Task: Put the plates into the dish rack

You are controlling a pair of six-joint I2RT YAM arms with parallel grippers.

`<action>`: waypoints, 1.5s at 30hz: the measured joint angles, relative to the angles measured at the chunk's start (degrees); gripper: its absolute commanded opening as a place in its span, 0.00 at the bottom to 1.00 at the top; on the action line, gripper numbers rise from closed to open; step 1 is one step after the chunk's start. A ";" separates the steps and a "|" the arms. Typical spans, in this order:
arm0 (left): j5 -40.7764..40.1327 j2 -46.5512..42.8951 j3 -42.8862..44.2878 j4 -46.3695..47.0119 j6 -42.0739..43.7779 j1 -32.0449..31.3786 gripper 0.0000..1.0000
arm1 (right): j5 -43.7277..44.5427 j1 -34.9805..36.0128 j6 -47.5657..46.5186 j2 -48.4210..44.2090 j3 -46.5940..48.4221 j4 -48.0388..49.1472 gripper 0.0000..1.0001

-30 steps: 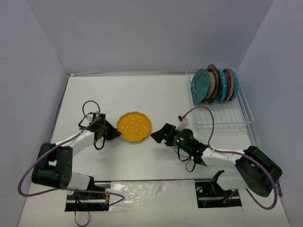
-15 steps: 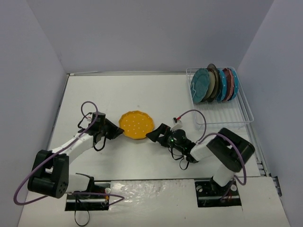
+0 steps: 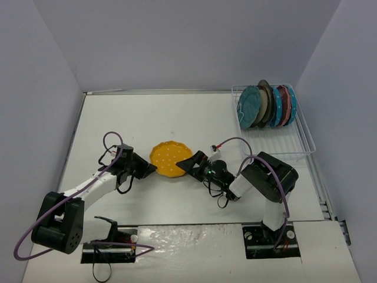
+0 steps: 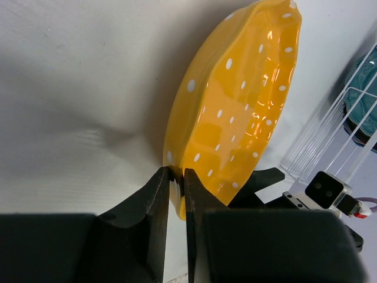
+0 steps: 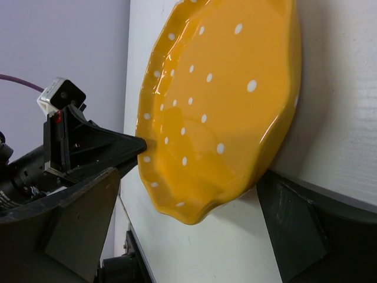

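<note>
- One yellow plate (image 3: 169, 159) with white dots lies mid-table between the two arms, tilted on the white table (image 3: 147, 118).
- At its left edge, the left gripper (image 4: 177, 177) is pinched tight on the plate's scalloped rim, one finger on each face.
- At its right edge, the right gripper (image 3: 187, 165) has its jaws spread wide, a finger on either side of the plate, not closed on it.
- Far right, the dish rack (image 3: 283, 150) holds six plates (image 3: 268, 106) standing on edge at its far end, with the teal plate (image 3: 250, 107) leftmost.
</note>
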 measured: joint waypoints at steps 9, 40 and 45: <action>-0.89 -0.05 -1.72 3.91 -1.65 -1.49 0.00 | -0.04 -1.13 2.40 3.23 1.46 2.85 0.85; -4.48 3.62 -4.39 7.58 -2.98 -8.98 0.07 | 1.75 -3.87 1.11 7.02 2.05 1.22 0.00; -3.29 3.68 -4.38 6.72 -0.07 -10.38 0.50 | 1.82 -4.04 -0.98 3.43 0.66 -2.39 0.00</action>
